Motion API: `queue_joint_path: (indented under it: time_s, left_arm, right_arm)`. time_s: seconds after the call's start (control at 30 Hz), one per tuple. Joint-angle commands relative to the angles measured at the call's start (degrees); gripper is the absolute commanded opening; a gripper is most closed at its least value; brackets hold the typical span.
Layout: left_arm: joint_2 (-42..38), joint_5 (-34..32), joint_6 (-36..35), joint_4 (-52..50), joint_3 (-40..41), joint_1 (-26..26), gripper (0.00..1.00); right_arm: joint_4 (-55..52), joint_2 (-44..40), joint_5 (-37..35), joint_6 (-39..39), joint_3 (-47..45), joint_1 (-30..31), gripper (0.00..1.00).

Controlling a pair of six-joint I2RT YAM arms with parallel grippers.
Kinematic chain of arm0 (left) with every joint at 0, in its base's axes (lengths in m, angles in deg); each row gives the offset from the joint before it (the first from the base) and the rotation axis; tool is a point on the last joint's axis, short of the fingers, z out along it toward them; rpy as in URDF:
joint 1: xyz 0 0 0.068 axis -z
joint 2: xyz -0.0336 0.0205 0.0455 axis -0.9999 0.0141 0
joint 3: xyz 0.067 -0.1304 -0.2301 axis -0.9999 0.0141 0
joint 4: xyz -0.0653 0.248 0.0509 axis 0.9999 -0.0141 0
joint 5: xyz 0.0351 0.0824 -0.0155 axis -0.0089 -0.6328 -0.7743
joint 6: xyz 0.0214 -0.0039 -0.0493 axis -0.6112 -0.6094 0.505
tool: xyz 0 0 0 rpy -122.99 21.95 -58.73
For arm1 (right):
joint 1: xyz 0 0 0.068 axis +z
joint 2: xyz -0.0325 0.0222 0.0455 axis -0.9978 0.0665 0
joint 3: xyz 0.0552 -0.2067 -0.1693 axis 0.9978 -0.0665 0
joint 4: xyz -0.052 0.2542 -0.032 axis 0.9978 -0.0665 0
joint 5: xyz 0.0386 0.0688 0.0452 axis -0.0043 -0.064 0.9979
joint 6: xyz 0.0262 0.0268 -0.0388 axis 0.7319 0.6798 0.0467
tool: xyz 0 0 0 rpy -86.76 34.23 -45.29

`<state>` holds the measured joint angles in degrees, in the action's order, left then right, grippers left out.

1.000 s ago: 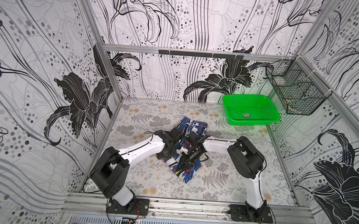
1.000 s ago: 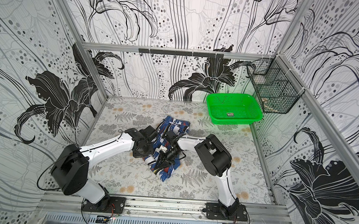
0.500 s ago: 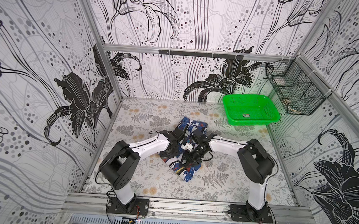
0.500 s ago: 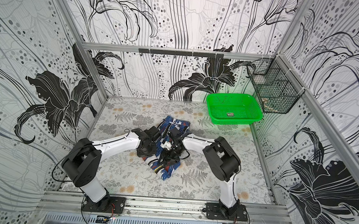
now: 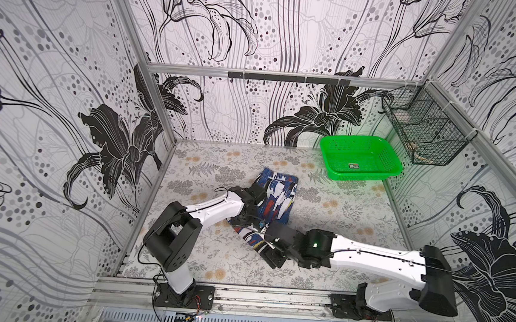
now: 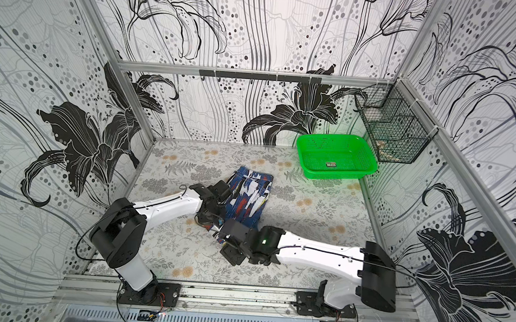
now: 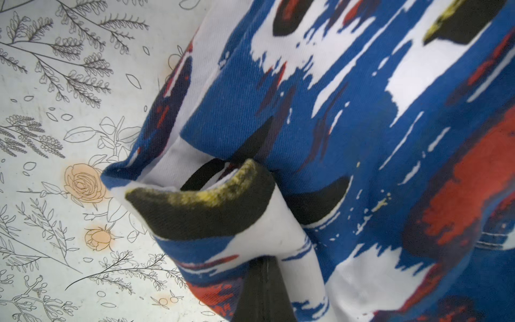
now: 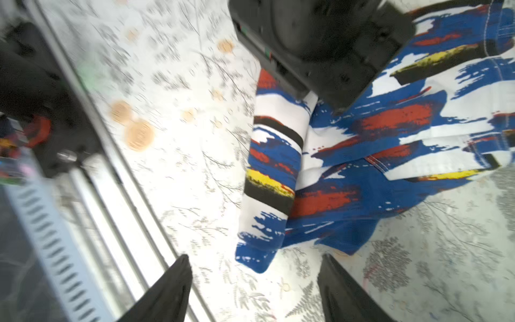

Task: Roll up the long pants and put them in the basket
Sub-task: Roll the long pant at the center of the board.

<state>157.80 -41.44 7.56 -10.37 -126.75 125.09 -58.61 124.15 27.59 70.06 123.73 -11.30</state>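
Long pants [image 5: 277, 197] part-rolled at mid-table, pinched by the left gripper [image 7: 264, 269]; right gripper [image 8: 255, 258] spread and empty.

The pants lie bunched on the floral table [image 5: 323, 234], their rolled near end toward the front rail. The left gripper's jaws are closed tight on a fold at the garment's left edge. The right gripper hovers at the near end with its fingers [image 8: 172, 290] wide apart, the blue hem just ahead of the fingertips and not touched by them.

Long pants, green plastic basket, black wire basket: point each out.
Blue-white-black printed long pants [image 5: 279, 200]: a top view, flat middle.
Green perforated plastic basket [image 5: 363, 176]: a top view, near wall.
Black wire-mesh basket [image 5: 435, 146]: a top view, front mesh face.
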Motion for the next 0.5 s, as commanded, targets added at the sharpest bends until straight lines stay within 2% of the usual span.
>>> queue_joint_path:
  time_s: [0.0, 0.07, 0.17, 0.4, 0.47]
  left_arm:
    - [0.83, 0.16, -0.78, 1.37, -1.48, -0.39, 0.00]
    - [0.70, 0.16, -0.77, 1.12, -1.54, -0.39, 0.00]
    - [0.57, 0.03, -0.92, 0.54, -1.91, -0.48, 0.00]
    - [0.22, -0.17, -1.11, -0.48, -2.45, -0.66, 0.00]
    - [0.13, -0.19, -1.20, -0.74, -2.58, -0.66, 0.00]
  right_arm:
    - [-7.13, 6.61, -19.03, -2.76, 3.95, 5.66, 0.83]
    - [-9.08, 12.56, -28.35, -4.05, 6.97, 10.78, 0.99]
    - [-13.23, 22.88, -36.68, -4.32, 12.68, 14.83, 1.00]
    - [-20.33, 36.09, -38.00, 0.51, 22.69, 15.68, 1.00]
    - [-21.44, 39.10, -36.03, 1.47, 24.31, 14.87, 0.97]
